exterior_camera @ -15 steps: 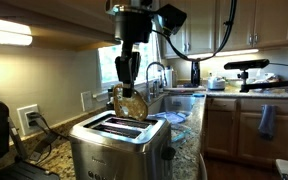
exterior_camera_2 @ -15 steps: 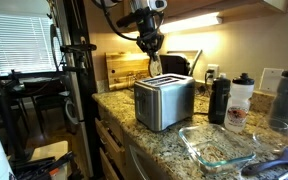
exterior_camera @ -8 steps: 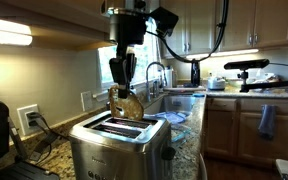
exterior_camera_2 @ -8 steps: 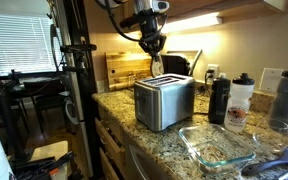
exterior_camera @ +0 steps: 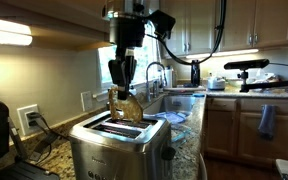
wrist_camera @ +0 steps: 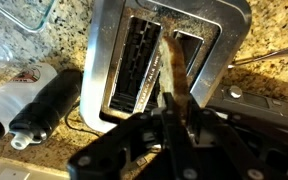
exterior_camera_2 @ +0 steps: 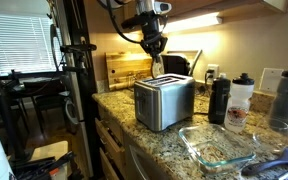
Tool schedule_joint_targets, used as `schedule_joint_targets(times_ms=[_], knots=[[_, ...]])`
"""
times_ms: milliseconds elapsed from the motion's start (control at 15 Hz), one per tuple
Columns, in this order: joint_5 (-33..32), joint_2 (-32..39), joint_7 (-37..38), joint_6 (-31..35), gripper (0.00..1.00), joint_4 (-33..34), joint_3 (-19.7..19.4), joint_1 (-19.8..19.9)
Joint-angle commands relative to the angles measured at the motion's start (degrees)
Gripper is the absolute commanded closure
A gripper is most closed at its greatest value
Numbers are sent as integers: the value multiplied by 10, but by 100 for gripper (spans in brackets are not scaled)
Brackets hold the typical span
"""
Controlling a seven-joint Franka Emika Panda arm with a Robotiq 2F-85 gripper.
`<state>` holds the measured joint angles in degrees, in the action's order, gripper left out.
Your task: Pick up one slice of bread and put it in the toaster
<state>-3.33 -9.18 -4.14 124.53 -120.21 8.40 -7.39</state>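
Note:
The brushed-steel toaster (exterior_camera: 114, 145) stands on the granite counter, also seen in an exterior view (exterior_camera_2: 164, 100) and from above in the wrist view (wrist_camera: 114, 60). My gripper (exterior_camera: 121, 88) is shut on the slice of bread (exterior_camera: 128, 107), which hangs upright, slightly tilted, over the toaster's top with its lower edge at a slot. In the wrist view the slice (wrist_camera: 171, 68) runs edge-on from the jaws (wrist_camera: 172, 105) toward the slot (wrist_camera: 184, 55) next to the wider dark slot (wrist_camera: 139, 60). In an exterior view the gripper (exterior_camera_2: 156, 55) holds the slice (exterior_camera_2: 156, 70) just above the toaster.
A black bottle (exterior_camera_2: 219, 100) and a white bottle (exterior_camera_2: 239, 103) stand beside the toaster, also in the wrist view (wrist_camera: 39, 100). A glass dish (exterior_camera_2: 219, 145) lies at the counter front. A cutting board (exterior_camera_2: 124, 68) leans behind. A sink faucet (exterior_camera: 156, 75) is beyond the toaster.
The gripper with the slice has shifted slightly and lowered a little toward the toaster slot. Nothing else moved.

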Motion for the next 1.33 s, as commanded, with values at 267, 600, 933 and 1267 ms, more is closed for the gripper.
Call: schedule_joint_targets(times_ms=[267, 600, 933, 1267], knots=[[19, 19, 4, -23, 92, 22, -8, 1], [20, 35, 6, -25, 92, 29, -7, 0], [31, 49, 3, -31, 92, 45, -9, 1], [55, 57, -2, -44, 92, 65, -16, 6]])
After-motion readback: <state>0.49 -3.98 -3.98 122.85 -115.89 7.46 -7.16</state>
